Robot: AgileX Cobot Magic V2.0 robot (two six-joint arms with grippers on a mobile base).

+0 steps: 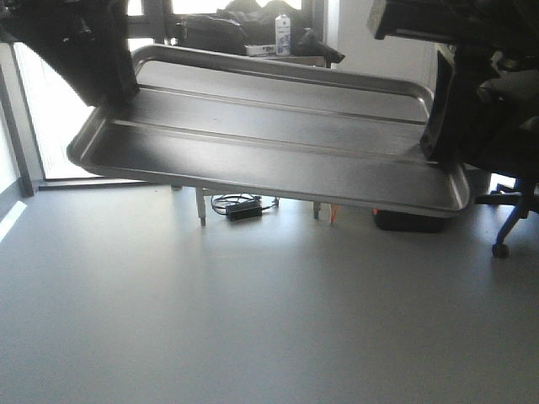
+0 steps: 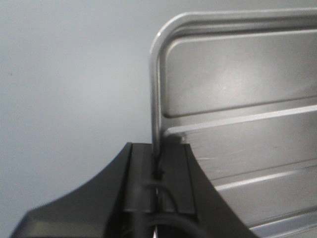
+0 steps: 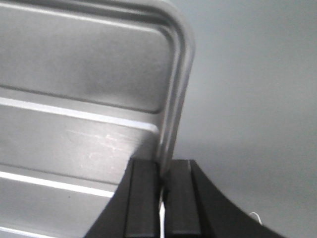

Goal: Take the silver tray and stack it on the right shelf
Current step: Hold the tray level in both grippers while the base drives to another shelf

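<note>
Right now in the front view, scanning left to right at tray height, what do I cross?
left gripper → silver tray → right gripper → office chair

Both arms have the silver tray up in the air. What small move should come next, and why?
Probably raise the right gripper slightly to level the silver tray. It hangs above the floor, clamped at each short rim by that gripper and the left gripper, and its right end looks lower. The right shelf is not in view.
</note>
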